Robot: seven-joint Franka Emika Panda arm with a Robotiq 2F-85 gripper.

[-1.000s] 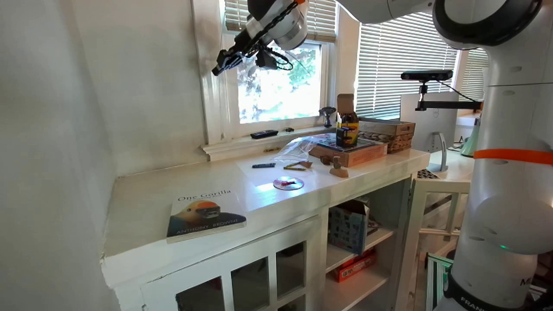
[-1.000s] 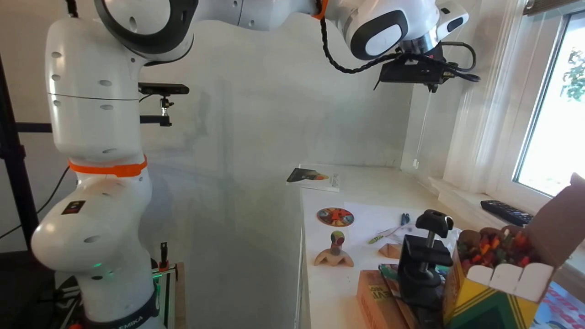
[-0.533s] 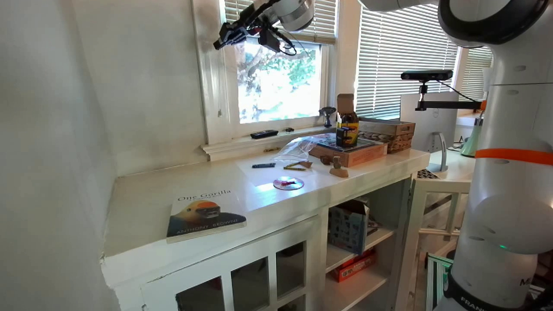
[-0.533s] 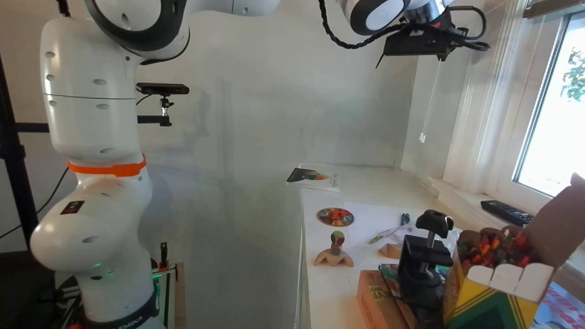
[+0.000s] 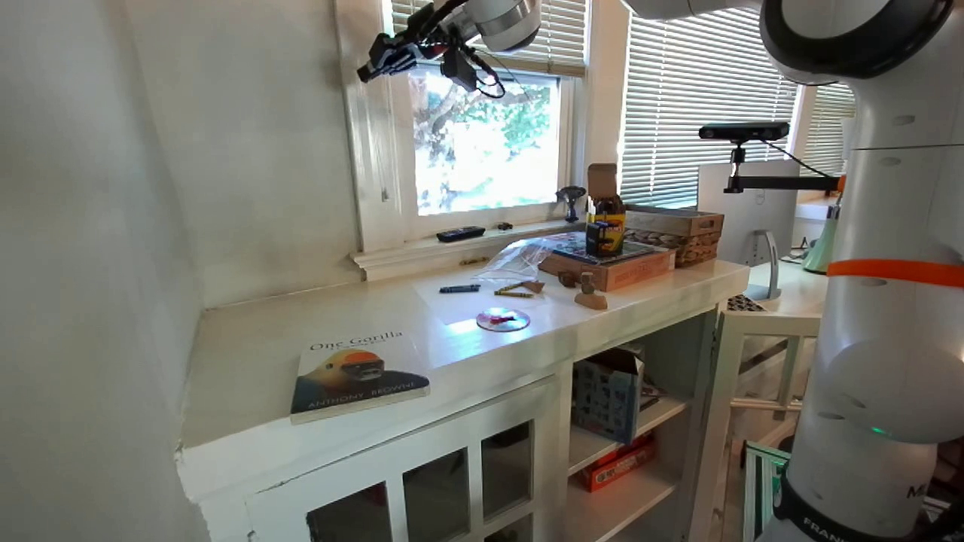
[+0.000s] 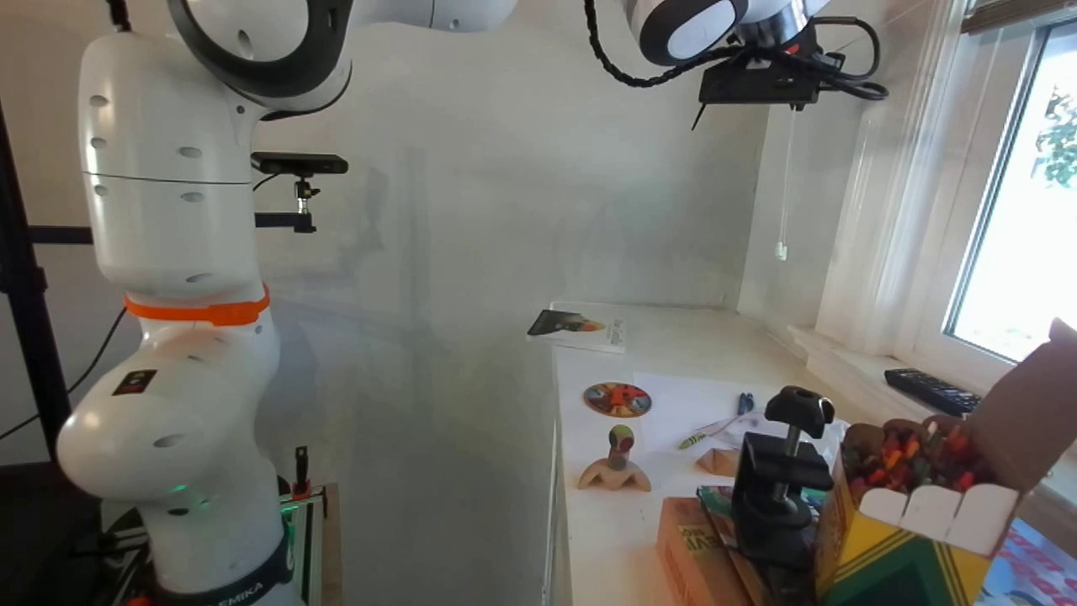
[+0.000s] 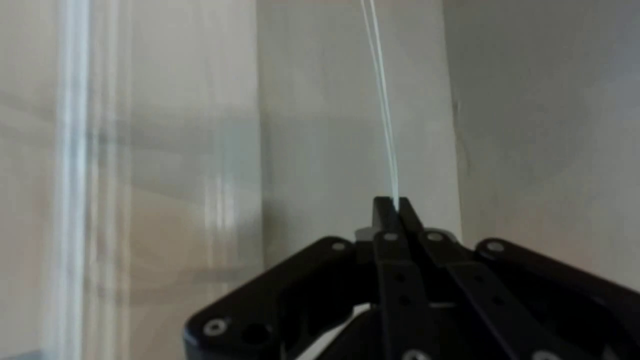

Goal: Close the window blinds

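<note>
Blinds [image 5: 563,36] R of claw [image 7: 395,202], both ext. views (cords [image 7: 386,107] pinched)

Two thin white cords [image 7: 388,125] between closed black fingers [image 7: 385,216]

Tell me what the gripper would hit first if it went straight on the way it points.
Most likely the wall beside the window frame: the wrist view shows that wall beyond the gripper, whose fingertips pinch a cord. How near the wall is, I cannot tell.

The arm [image 6: 177,227] stretches out high, its jaws pinched together.
</note>
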